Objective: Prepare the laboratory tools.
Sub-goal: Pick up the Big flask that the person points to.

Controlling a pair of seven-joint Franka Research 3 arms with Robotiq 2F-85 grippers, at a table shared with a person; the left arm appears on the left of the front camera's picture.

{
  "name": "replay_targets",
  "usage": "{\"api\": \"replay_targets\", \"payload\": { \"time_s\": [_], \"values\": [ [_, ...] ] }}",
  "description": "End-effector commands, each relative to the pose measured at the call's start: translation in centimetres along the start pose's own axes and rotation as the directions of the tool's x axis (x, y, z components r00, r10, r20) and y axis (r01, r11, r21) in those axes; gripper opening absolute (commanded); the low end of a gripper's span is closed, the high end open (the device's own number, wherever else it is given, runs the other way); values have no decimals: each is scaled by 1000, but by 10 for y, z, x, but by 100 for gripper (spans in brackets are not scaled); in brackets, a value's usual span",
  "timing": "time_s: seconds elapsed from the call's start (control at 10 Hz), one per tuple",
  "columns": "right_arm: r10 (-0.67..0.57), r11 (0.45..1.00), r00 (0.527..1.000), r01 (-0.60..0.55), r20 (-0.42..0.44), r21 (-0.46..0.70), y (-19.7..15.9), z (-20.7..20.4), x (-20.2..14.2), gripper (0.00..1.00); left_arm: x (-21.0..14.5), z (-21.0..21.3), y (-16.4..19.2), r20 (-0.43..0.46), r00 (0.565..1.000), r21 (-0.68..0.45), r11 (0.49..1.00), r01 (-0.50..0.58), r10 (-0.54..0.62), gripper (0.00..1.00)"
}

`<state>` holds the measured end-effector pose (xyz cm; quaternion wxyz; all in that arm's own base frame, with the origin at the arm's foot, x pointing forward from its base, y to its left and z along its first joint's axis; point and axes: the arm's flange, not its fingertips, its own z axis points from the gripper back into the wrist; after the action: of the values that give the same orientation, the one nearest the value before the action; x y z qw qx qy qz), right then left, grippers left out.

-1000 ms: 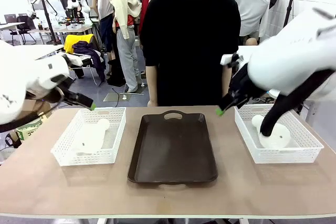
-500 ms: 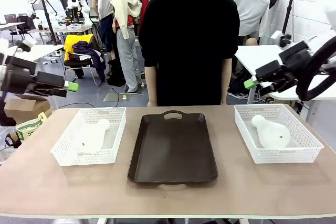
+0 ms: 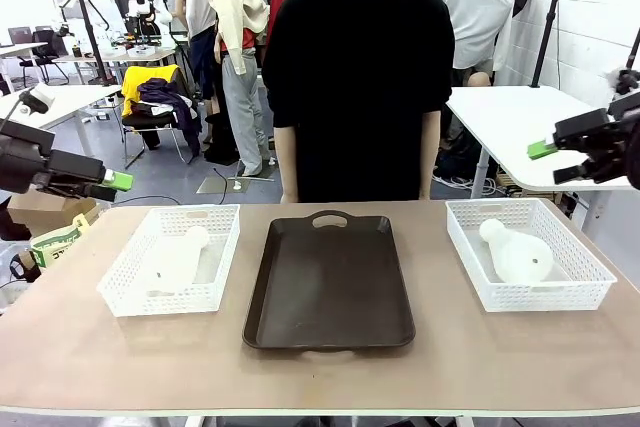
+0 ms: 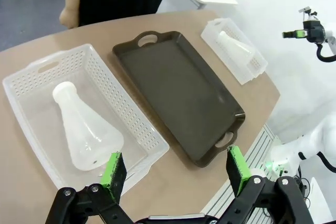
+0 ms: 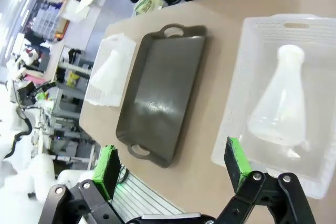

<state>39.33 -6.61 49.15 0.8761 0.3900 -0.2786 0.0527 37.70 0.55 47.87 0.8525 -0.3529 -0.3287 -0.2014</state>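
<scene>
One whitish conical flask [image 3: 178, 259] lies on its side in the left white basket [image 3: 120, 299], its neck pointing to the far side. A second flask [image 3: 520, 255] lies the same way in the right basket [image 3: 590, 292]. My left gripper [image 3: 105, 185] hovers open, off the table's left edge and well above it. In the left wrist view its open gripper [image 4: 176, 163] looks down on the near flask [image 4: 81, 135]. My right gripper [image 3: 555, 162] is open, high beside the table's right end. The right wrist view has the open gripper [image 5: 173, 163] off to the side of its flask [image 5: 281, 106].
A dark brown tray [image 3: 330, 287] with handle cut-outs lies bare between the two baskets. A person in a black top [image 3: 365, 77] stands at the far edge, behind the tray. A white table [image 3: 510, 107] stands behind at the right.
Both arms have swung outward and away from above the table, the left toward the left edge, the right toward the right edge. Flasks, baskets and tray have not moved.
</scene>
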Motion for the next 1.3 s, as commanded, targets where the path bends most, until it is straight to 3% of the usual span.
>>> {"api": "replay_targets", "payload": {
  "time_s": [0.0, 0.3, 0.6, 0.7, 0.9, 1.2],
  "values": [
    [24, 1000, 999, -24, 24, -9, 0, 12, -14, 100, -7, 5, -2, -16, 999, 17, 999, 44, -43, 100],
    [30, 1000, 999, -30, -38, 0, -10, 16, -20, 100, -14, 20, 5, 31, 1000, -10, 1000, -7, 7, 100],
    [28, 995, 997, -21, -66, 98, -17, 15, -21, 100, -26, 34, 20, 76, 994, -140, 988, -70, 81, 100],
    [24, 990, 997, -14, -70, 142, -21, 15, -20, 100, -29, 35, 28, 68, 991, -184, 978, -97, 111, 100],
    [23, 979, 996, -4, -88, 203, -25, 9, -17, 100, -35, 32, 39, -28, 979, -286, 937, -202, 202, 100],
    [15, 969, 990, 21, -142, 248, -27, -5, -17, 100, -36, 39, 41, -19, 976, -295, 931, -213, 217, 100]
  ]
}}
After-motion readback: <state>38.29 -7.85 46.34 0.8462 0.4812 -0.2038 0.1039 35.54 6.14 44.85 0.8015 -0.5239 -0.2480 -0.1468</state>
